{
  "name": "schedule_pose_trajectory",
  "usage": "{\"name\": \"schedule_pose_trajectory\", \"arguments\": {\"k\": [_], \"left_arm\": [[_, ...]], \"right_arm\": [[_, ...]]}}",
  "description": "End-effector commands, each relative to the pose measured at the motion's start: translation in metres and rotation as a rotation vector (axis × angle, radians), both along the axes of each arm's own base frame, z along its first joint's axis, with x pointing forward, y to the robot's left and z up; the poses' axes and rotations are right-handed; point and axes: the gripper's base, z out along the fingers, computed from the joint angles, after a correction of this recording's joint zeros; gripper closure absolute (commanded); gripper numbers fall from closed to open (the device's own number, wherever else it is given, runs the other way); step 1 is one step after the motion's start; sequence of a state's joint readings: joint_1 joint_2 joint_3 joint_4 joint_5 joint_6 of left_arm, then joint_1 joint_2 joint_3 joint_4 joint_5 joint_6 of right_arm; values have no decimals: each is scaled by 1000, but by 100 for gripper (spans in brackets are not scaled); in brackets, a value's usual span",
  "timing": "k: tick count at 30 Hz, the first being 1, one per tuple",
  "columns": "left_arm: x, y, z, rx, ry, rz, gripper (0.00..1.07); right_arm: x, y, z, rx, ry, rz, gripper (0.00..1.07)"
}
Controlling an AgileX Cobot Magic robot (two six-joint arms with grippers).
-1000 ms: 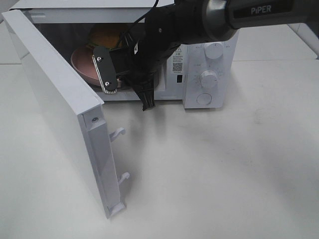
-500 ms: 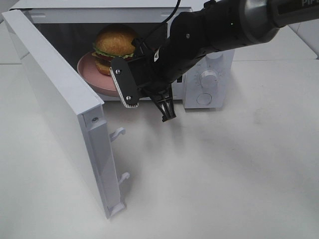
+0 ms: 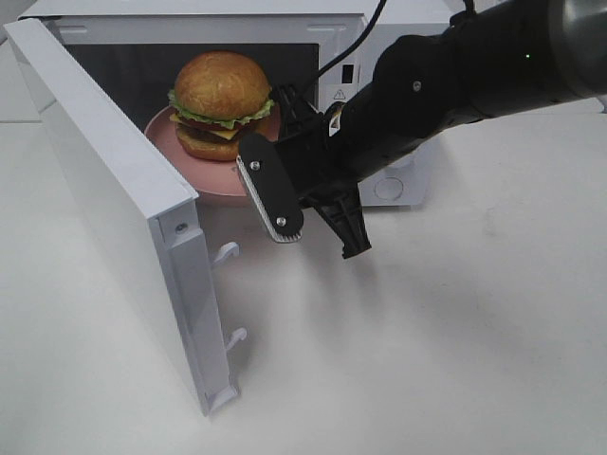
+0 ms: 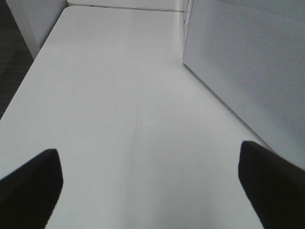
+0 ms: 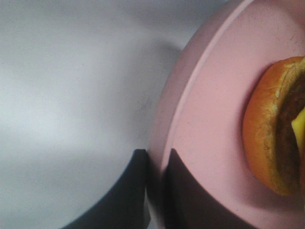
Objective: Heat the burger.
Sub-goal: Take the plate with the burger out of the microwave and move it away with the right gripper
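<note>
The microwave (image 3: 379, 28) is standing with its door (image 3: 114, 190) swung wide, and the pink plate (image 3: 190, 161) is sitting in the mouth of the cavity with the burger (image 3: 220, 104) upright on it, bun on top, lettuce, cheese and patty showing. My right hand (image 5: 155, 160) is clamped on the plate's rim: in the right wrist view one dark finger is lying under the edge and one over it, fingers close together with the rim between them, and the burger's bottom bun is just beside that spot on the plate. My right arm (image 3: 455, 85) is reaching in from the right across the control panel side of the microwave, wrist angled down toward the plate's near edge. My left hand (image 4: 152, 186) is hanging with fingers wide apart and nothing between them, over the bare white worktop (image 4: 119, 95) next to the outer face of the open door. Compared with a second ago, the arm is sitting further right and lower, and plate and burger are now nearer the opening and in plain sight where the arm was covering part of the plate.
</note>
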State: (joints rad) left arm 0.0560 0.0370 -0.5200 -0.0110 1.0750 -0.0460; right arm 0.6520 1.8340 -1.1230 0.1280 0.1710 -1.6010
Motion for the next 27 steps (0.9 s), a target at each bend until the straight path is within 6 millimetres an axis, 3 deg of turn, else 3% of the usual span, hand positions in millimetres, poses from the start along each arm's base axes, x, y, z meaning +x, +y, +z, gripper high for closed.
{"name": "schedule_pose_trajectory", "arguments": {"k": [1,13,15,18,20,27], "left_arm": [[1,0,0,0,-7,0,15],[1,0,0,0,-7,0,15],[1,0,0,0,-7,0,15],[1,0,0,0,-7,0,15],[1,0,0,0,-7,0,15],[1,0,0,0,-7,0,15]], "right_arm": [[-1,-6,19,78,-77,-37,107],[-33,-30,29,88,-85,-44,107],[-49,-37,32,87,-84,-30,107],[-52,-40,33,88,-86,-30,107],[-68,-47,34,88,-85,-19,107],[-91,-57,36,92,-85,2,107]]}}
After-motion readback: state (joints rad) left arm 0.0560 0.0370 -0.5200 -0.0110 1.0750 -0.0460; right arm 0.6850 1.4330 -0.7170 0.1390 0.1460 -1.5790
